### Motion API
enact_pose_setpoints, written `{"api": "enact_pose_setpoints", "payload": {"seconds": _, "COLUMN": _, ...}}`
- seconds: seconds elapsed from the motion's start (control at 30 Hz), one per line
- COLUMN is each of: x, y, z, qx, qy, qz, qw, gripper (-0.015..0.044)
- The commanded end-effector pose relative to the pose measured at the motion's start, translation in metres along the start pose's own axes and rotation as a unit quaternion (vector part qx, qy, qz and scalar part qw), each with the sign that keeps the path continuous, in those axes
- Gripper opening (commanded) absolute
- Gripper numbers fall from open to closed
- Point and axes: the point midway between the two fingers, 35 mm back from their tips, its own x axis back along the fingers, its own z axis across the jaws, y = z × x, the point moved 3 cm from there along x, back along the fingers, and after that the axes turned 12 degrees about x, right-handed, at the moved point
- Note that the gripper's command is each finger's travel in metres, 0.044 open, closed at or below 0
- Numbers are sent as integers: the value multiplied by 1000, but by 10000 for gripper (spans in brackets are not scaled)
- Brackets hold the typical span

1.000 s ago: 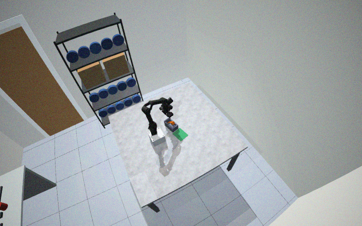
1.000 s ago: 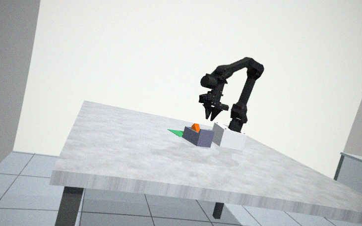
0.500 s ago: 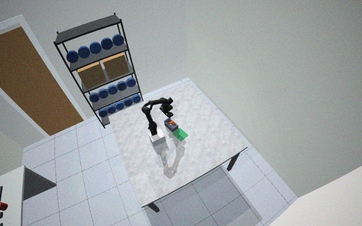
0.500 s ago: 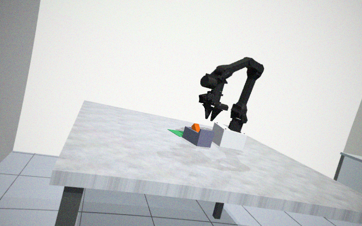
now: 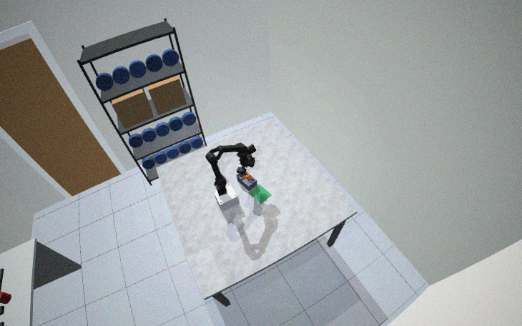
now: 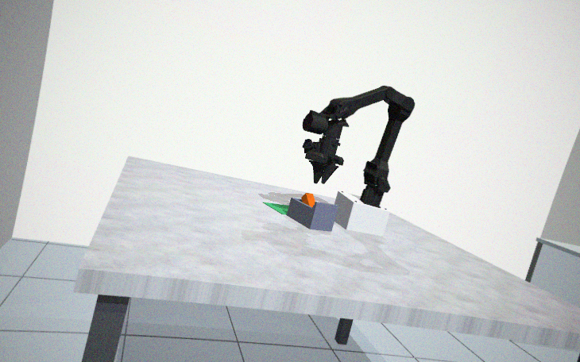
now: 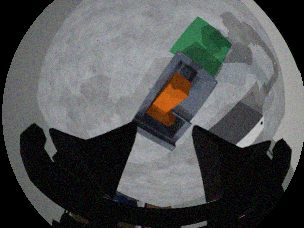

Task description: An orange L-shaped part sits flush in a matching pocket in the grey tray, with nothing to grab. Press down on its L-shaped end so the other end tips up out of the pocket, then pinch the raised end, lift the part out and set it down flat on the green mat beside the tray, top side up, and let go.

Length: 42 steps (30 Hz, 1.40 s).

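The orange part sits tilted in the grey tray. Its end toward the mat stands up out of the pocket, above the tray wall; its other end is low in the pocket. The green mat lies against the tray's far end in the wrist view, with nothing on it but shadow. My gripper is open and empty, above the tray and clear of the part. The part's underside is hidden.
The white base block under the arm stands close beside the tray. The table carries the arm's shadow. A shelf rack with blue round items and boxes stands behind the table.
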Motion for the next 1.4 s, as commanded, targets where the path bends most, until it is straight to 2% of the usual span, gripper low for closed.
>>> {"api": "enact_pose_setpoints", "payload": {"seconds": 0.0, "x": 3, "y": 22, "z": -16, "qx": -255, "qy": -2, "qz": -4, "qw": 967, "gripper": 280}}
{"api": "enact_pose_setpoints", "payload": {"seconds": 0.27, "x": 2, "y": 22, "z": -16, "qx": -255, "qy": -2, "qz": -4, "qw": 967, "gripper": 280}}
{"api": "enact_pose_setpoints", "payload": {"seconds": 0.5, "x": -27, "y": 22, "z": -16, "qx": -255, "qy": -2, "qz": -4, "qw": 967, "gripper": 280}}
{"api": "enact_pose_setpoints", "payload": {"seconds": 1.37, "x": -64, "y": 22, "z": -16, "qx": -255, "qy": -2, "qz": -4, "qw": 967, "gripper": 280}}
